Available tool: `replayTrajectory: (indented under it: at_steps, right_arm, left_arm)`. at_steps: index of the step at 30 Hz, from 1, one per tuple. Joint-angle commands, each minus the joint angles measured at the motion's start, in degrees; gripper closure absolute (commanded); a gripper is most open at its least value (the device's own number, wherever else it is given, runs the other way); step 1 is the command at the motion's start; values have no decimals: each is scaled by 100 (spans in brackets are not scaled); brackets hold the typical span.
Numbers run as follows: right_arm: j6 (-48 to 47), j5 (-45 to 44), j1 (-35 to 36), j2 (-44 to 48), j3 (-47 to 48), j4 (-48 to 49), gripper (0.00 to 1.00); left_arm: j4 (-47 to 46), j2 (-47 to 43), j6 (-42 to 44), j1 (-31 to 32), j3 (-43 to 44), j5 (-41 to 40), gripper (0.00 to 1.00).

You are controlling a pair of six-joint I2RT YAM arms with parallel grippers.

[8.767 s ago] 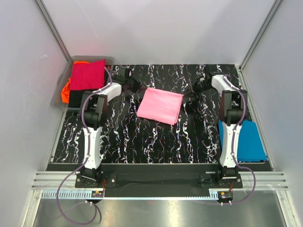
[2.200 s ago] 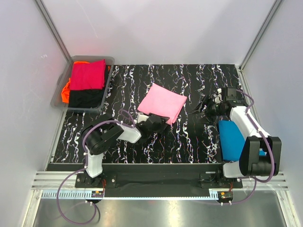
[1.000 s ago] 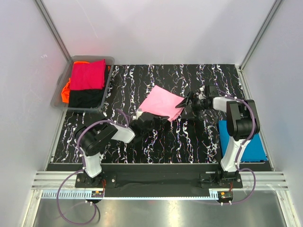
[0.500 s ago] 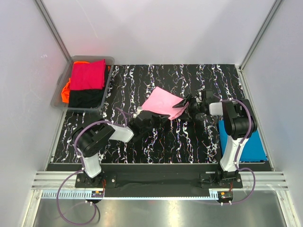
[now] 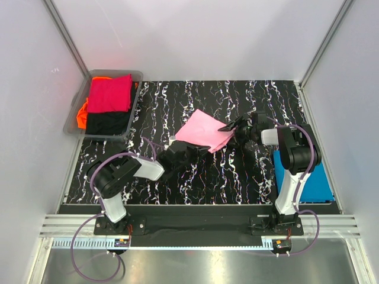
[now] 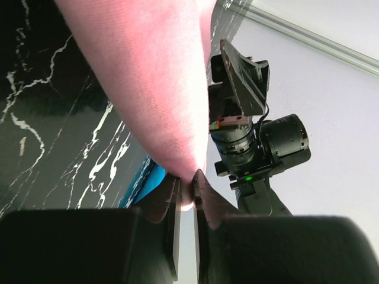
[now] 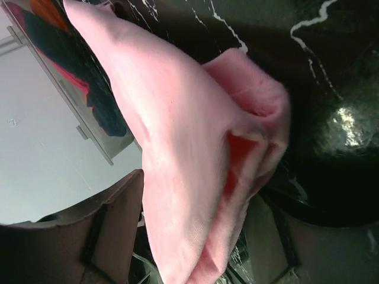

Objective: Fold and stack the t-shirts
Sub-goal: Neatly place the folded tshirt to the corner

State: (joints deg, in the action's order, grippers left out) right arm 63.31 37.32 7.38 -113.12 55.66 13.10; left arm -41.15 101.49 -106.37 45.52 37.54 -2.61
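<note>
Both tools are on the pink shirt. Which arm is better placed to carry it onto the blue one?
Right, probably. The blue t-shirt lies beside the right arm's base, and the right tool is closing on the pink t-shirt on that side. The left tool pinches its front corner.

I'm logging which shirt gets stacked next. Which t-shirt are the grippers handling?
The light pink t-shirt, mid-table: left gripper grips it, right gripper is closing on it. The blue t-shirt lies untouched; the crimson t-shirt sits in the bin.

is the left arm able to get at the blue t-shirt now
Probably not: the left gripper is pinched shut on the pink t-shirt, and the blue t-shirt lies far right, beside the right arm.
</note>
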Motion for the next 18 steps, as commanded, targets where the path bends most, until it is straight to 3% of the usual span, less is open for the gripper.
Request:
replayTrajectory:
  at_steps: [1, 5, 10, 14, 18]
  right_arm:
    - [15, -542, 36, -52, 94, 140, 31]
    - [-73, -542, 36, -96, 217, 140, 46]
    - [-388, -796, 36, 97, 323, -290, 85]
    - [-740, -1200, 45, 527, 306, -1009, 95]
    - [-960, -2138, 45, 1554, 138, -1889, 100]
  left_arm:
    - [-500, -226, -33, -25, -63, 164, 87]
    - [-386, -226, -33, -43, -63, 226, 84]
    - [-263, -270, 239, -122, -80, 665, 80]
    - [141, -472, 607, -201, -159, 1165, 76]
    - [1011, -675, 1565, -201, -116, 1894, 65]
